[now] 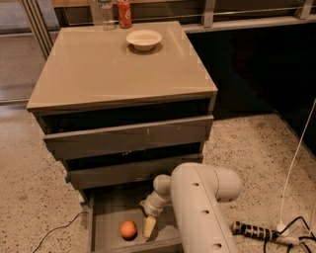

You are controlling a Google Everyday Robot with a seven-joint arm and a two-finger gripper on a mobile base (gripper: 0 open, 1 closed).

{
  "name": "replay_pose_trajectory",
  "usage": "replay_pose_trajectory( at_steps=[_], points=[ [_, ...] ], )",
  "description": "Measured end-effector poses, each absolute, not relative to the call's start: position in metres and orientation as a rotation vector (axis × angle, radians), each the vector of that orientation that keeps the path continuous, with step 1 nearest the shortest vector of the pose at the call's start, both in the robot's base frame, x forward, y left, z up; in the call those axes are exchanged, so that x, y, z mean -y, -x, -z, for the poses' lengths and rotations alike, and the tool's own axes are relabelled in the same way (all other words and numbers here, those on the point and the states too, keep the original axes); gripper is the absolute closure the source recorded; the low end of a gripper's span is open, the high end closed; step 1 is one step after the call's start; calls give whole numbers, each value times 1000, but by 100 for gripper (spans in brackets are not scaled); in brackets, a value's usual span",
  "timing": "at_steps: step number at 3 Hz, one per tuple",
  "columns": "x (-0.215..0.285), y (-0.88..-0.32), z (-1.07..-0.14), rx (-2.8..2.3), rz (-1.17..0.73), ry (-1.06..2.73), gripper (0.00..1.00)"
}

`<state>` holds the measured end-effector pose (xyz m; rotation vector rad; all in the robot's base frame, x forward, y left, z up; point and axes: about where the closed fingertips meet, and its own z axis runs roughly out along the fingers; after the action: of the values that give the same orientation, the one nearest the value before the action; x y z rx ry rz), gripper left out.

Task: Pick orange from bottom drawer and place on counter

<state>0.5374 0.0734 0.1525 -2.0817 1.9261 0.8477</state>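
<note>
The bottom drawer [106, 217] stands pulled open below the two grey drawers. On its flat grey floor lies the small orange [128, 230], in the open. My gripper [148, 226] reaches down into the drawer just to the right of the orange, its pale tip near the drawer floor and not touching the fruit. The white arm [197, 207] covers the drawer's right part. The beige counter [113, 69] tops the cabinet.
A white bowl [143, 39] sits at the back of the counter, with a red soda can [124, 13] and a clear bottle [103, 12] behind it. A black-and-white cable plug [256, 231] and cords lie on the terrazzo floor at the right.
</note>
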Motion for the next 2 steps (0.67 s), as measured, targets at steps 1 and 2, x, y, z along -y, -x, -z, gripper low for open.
replay_pose_trajectory(
  at_steps=[1, 2],
  points=[
    [-101, -535, -149, -1883, -853, 2137, 0],
    [-101, -535, -149, -1883, -853, 2137, 0]
  ],
)
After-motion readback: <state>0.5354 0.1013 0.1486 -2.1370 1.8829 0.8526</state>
